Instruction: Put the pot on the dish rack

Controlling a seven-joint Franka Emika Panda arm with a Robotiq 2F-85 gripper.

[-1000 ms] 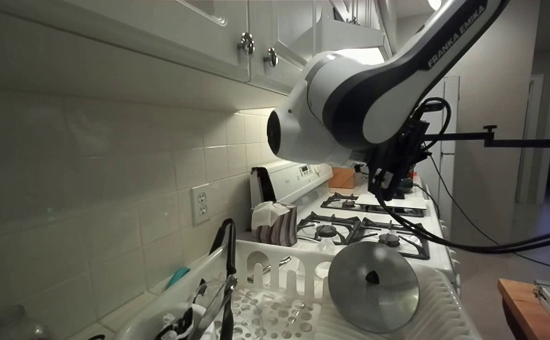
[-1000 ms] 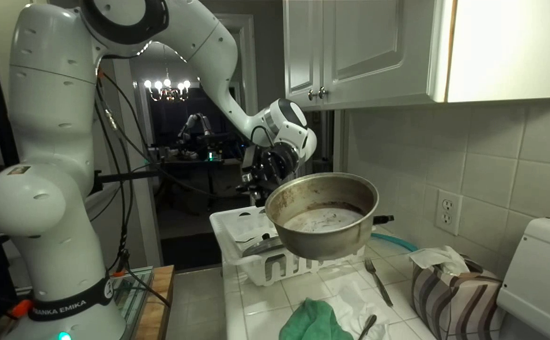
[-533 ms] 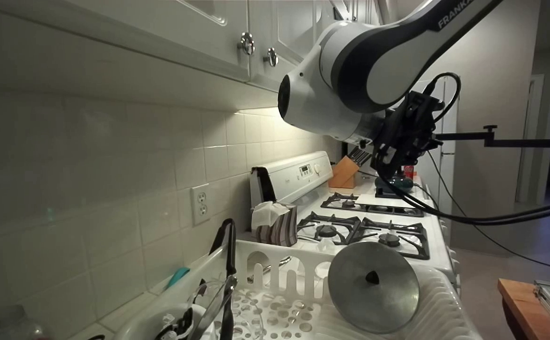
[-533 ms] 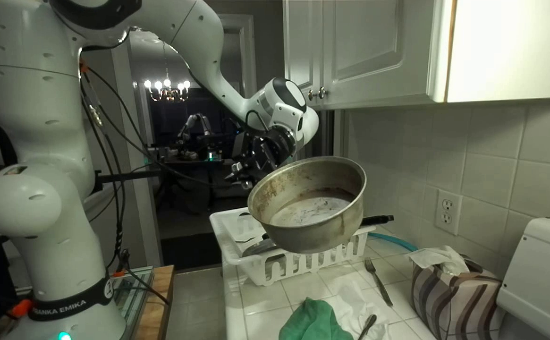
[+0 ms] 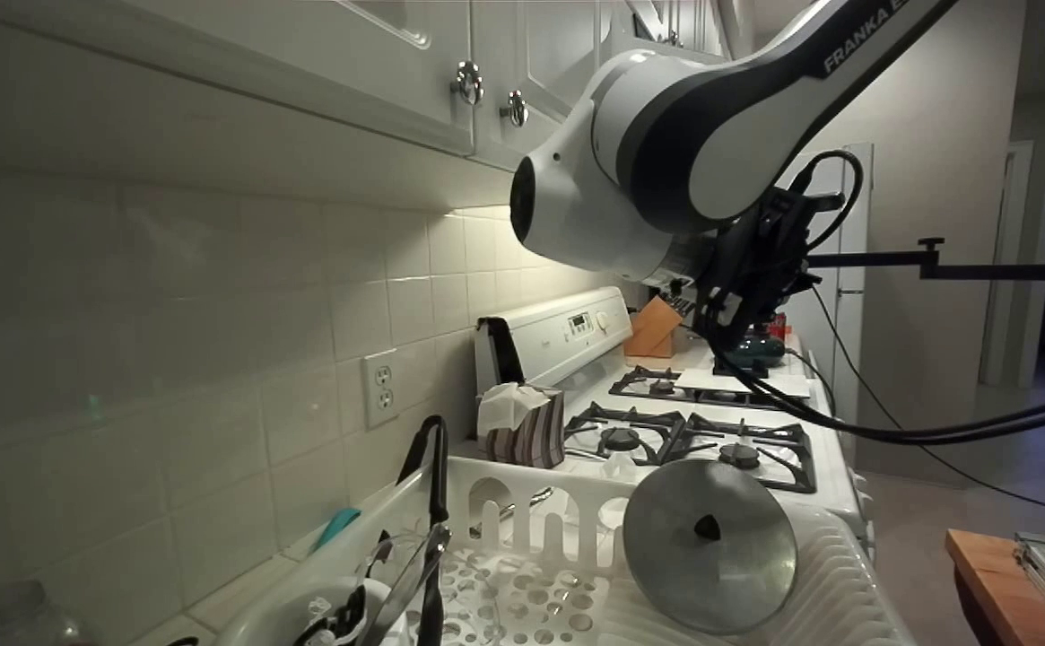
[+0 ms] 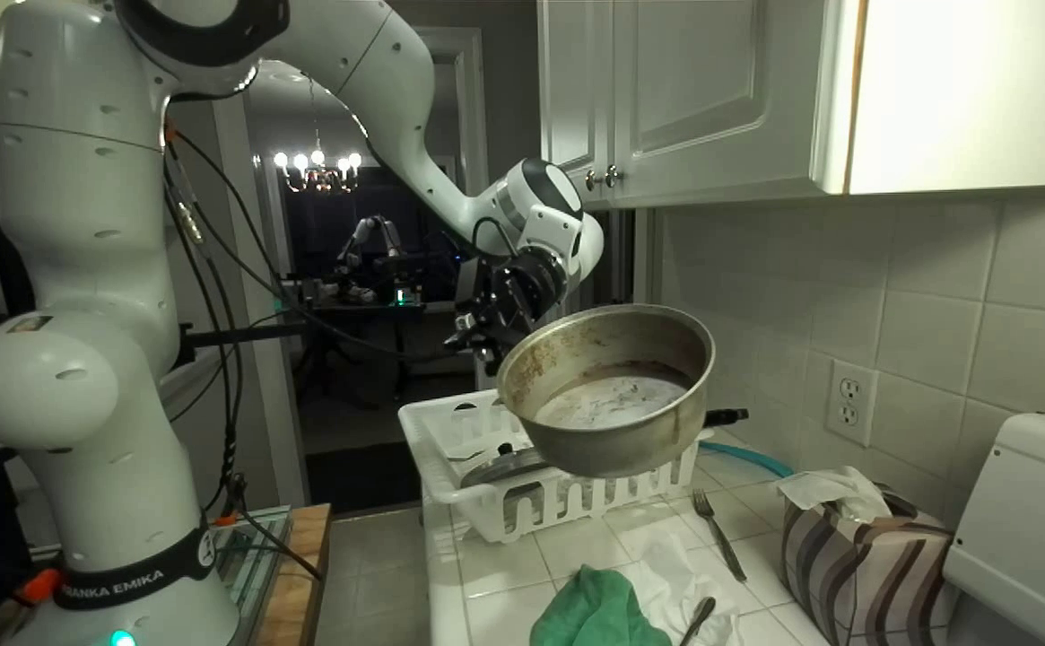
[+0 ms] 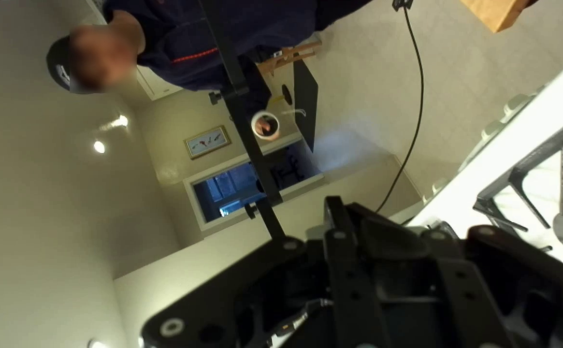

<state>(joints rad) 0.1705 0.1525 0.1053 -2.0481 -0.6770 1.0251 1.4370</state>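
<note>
The pot (image 6: pixel 607 395), round and metal with a stained inside, hangs tilted in the air in an exterior view. It overlaps the white dish rack (image 6: pixel 422 449), which stands behind and below it; the rack also fills the foreground in an exterior view (image 5: pixel 544 475). My gripper (image 6: pixel 489 345) is at the pot's far left rim and carries it; the grip point is hidden there. In the wrist view my gripper (image 7: pixel 390 237) is shut with a dark, blurred piece between its fingers, and the pot's body does not show. The pot does not show beyond the arm in an exterior view.
A round lid (image 5: pixel 710 547) with a black knob leans in the rack. A black handle (image 6: pixel 727 417) rises at its wall side. A fork (image 6: pixel 718 536), a green cloth (image 6: pixel 598 610) and a striped tissue box (image 6: pixel 854 556) lie on the counter. Cabinets (image 6: pixel 692 99) hang above.
The arm and pot rose and shifted left in an exterior view, then came partly back down and right. The pot is a little higher than a second ago. The rack has not moved.
</note>
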